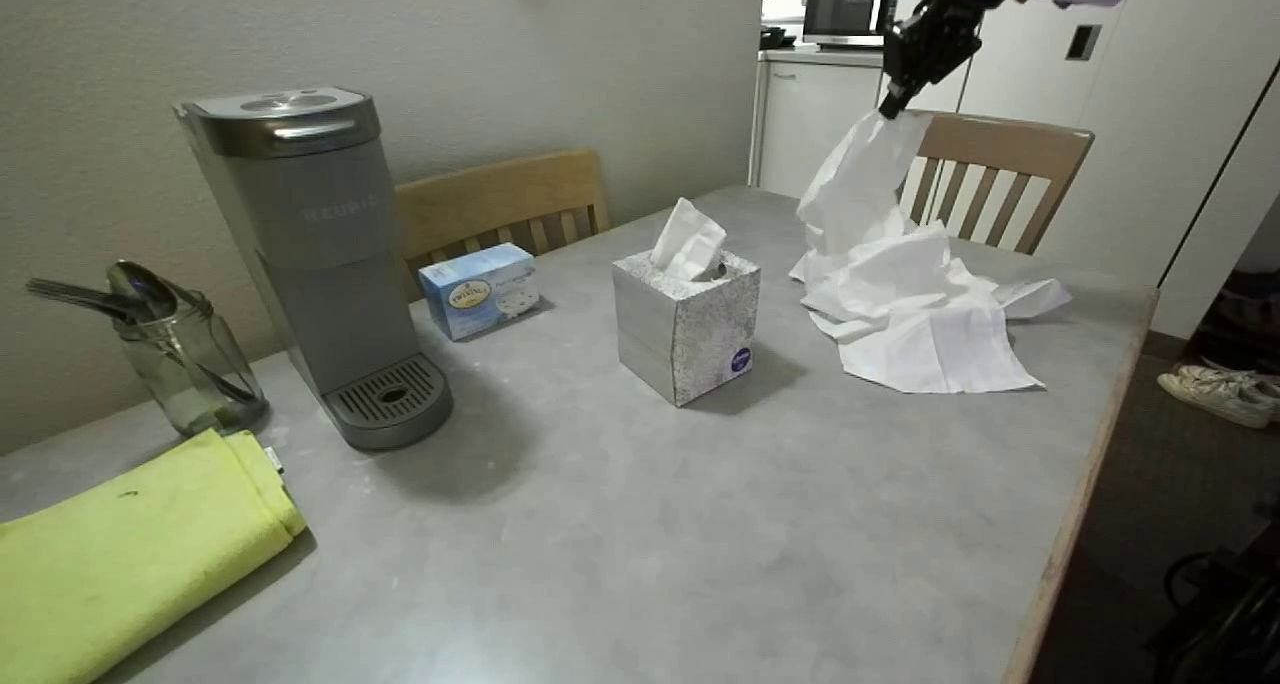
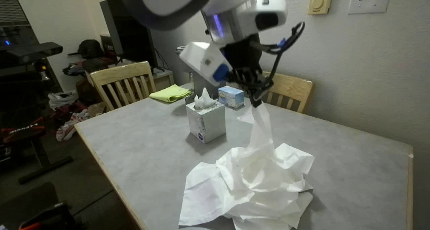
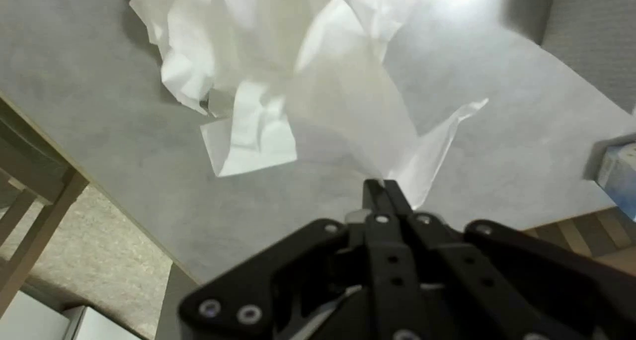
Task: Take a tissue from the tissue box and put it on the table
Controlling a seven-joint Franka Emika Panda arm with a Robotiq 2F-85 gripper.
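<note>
your gripper point(image 3: 381, 185) is pinched narrow on a tissue point(image 2: 262, 127), which hangs down to a crumpled white heap point(image 2: 258, 186) on the gray, wood-edged table point(image 1: 700, 534). near the heap stands the tissue box point(image 1: 680, 324), a second tissue point(image 1: 688, 239) sticking up from its top. past that, you can read "twinings" on the blue carton point(image 1: 480, 292) and "keurig" on the coffee maker point(image 1: 340, 214). wooden chairs point(image 1: 1005, 144) stand at the table's edges, a microwave point(image 1: 845, 11) beyond.

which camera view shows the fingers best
The wrist view: the fingers appear close up, shut on the tissue. Both exterior views show them smaller, with the tissue hanging from their tips.
</note>
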